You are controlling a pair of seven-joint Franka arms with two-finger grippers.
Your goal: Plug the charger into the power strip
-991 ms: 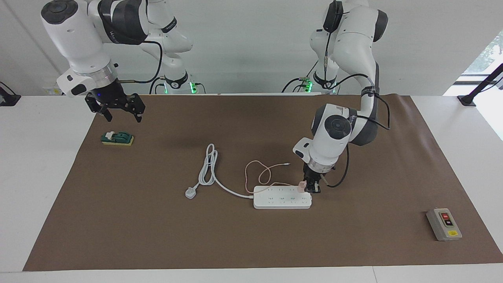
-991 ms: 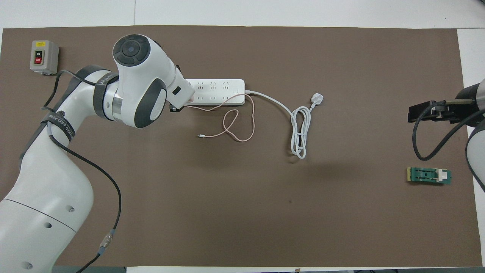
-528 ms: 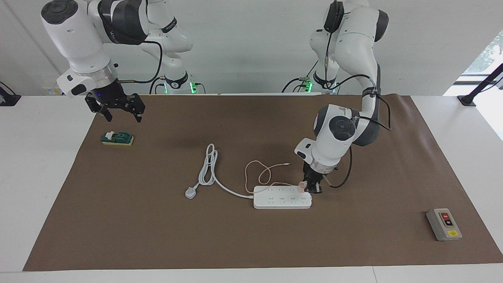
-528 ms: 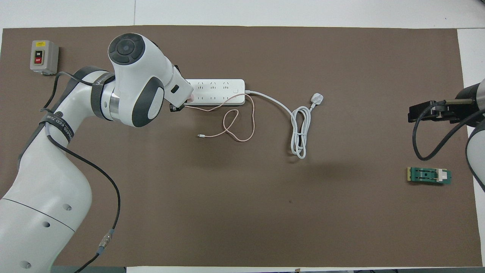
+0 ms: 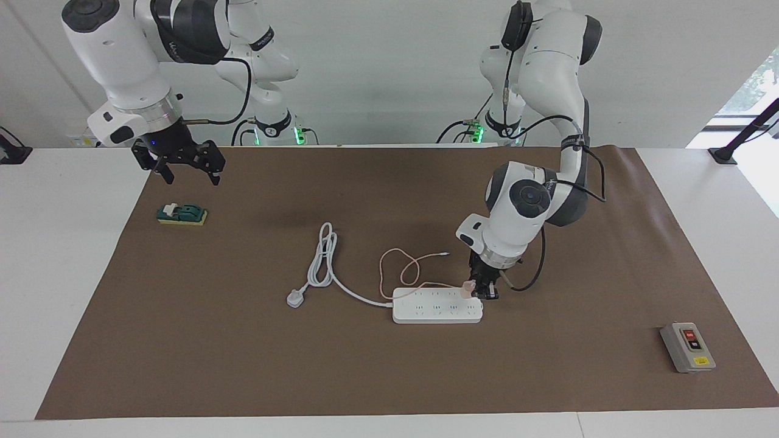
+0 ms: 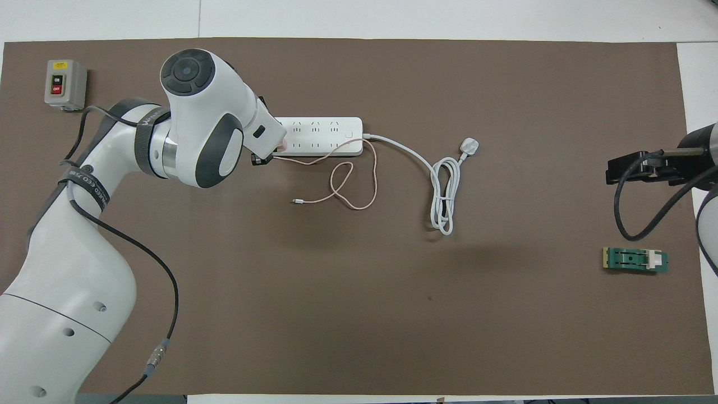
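The strip (image 5: 437, 305) lies flat on the brown mat (image 5: 389, 377) about mid-table, its long axis running along the table from one arm's end toward the other, sockets up, its thick white cord (image 5: 341, 286) leaving the end toward the right arm and coiling off to a three-pin plug (image 5: 295, 298). The charger (image 5: 467, 289) sits at the strip's other end, the one toward the left arm, on the row nearer the robots, standing up off the strip's face; whether its pins are fully seated cannot be told. Its thin pink cable (image 5: 401, 271) trails off toward the right arm's end and loops on the mat on the robots' side of the strip. The left arm reaches out from its base, elbow bent, wrist pointing steeply down with a slight tilt, and the left gripper (image 5: 481, 292) is right down on that end of the strip, fingers pinched tight on the charger. In the overhead view the wrist housing covers the gripper and most of the charger, only a pink sliver (image 6: 284, 144) showing. The right arm waits, its right gripper (image 5: 186, 173) hanging in the air with fingers spread wide and holding nothing, above the mat's edge at its own end, near a green block (image 5: 181, 214). A grey switch box (image 5: 688, 347) sits at the left arm's end.
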